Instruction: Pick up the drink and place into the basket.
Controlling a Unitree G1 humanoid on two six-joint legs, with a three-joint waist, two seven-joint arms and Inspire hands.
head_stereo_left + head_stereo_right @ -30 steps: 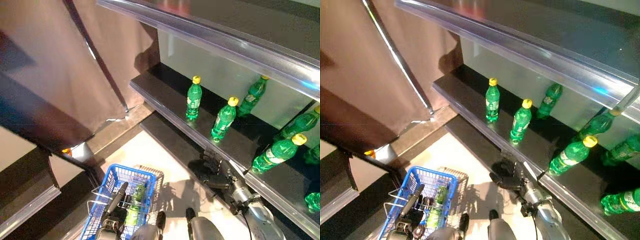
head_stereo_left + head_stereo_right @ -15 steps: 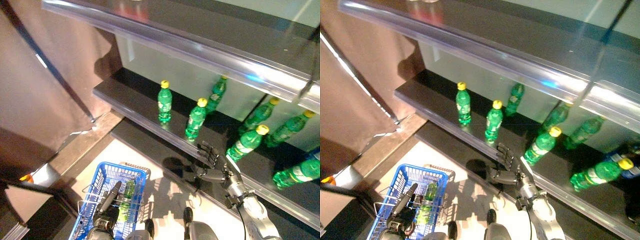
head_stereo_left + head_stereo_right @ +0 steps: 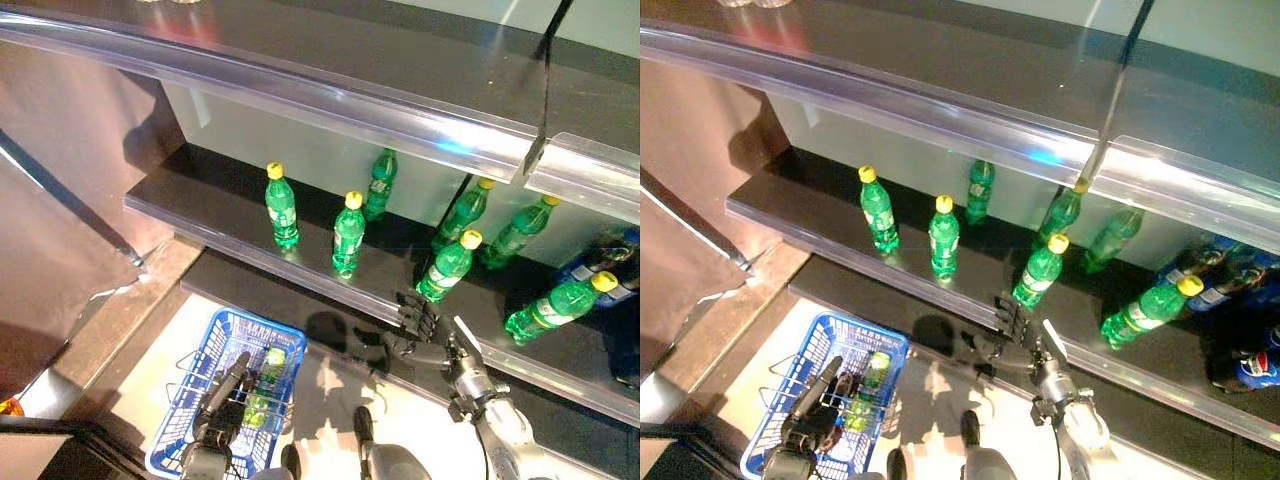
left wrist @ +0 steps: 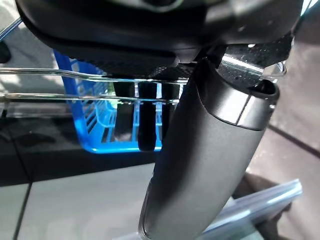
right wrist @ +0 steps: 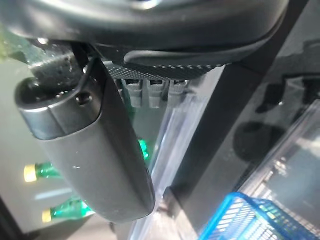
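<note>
Drink (image 3: 448, 267) stands on the shelf (image 3: 220, 215), just past the right hand (image 3: 415, 330), fingers straight and empty: reach step, I judge; next, close round it. Right eye view: left hand (image 3: 818, 402) grips the basket (image 3: 805, 358) handle (image 4: 60, 72), one bottle (image 3: 868, 377) inside. Left wrist view confirms curled fingers. Right wrist view adds nothing.

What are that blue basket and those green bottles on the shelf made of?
The blue basket looks like moulded plastic: glossy lattice walls, with thin wire handles that look like metal. The green bottles seem clear tinted plastic, light shining through them, with matte yellow screw caps.
</note>
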